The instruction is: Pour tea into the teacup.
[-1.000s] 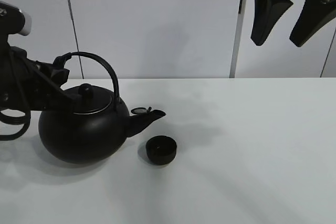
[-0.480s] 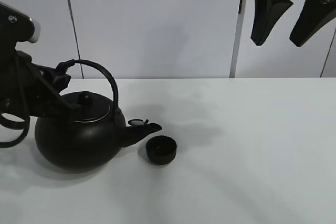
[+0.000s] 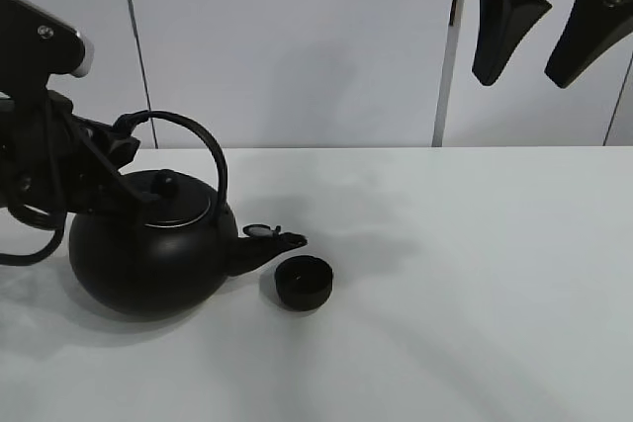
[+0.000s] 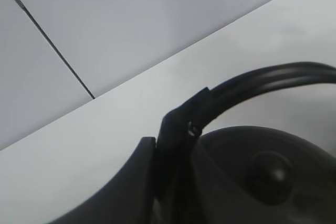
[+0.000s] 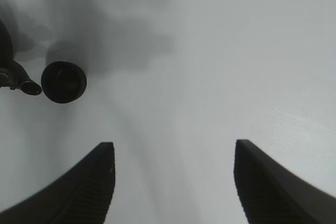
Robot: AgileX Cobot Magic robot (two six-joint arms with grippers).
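Item 1, left gripper (image 3: 121, 137): my jaws are clamped on the rear of the handle (image 3: 198, 135) of the kettle (image 3: 148, 259).

Item 2, kettle: probably heavy, rigid and smooth. The arch may swing, so I judge it wants a firm hold. The spout (image 3: 277, 241) is just beside the cup.

Item 3, teacup (image 3: 303, 283): upright on the table (image 3: 475, 294). It is tiny, probably light and easily knocked, and best left untouched.

Item 4, right gripper (image 3: 549, 27): my jaws are apart, raised and well clear.

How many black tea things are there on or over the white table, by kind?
kettle: 1
teacup: 1
Total: 2
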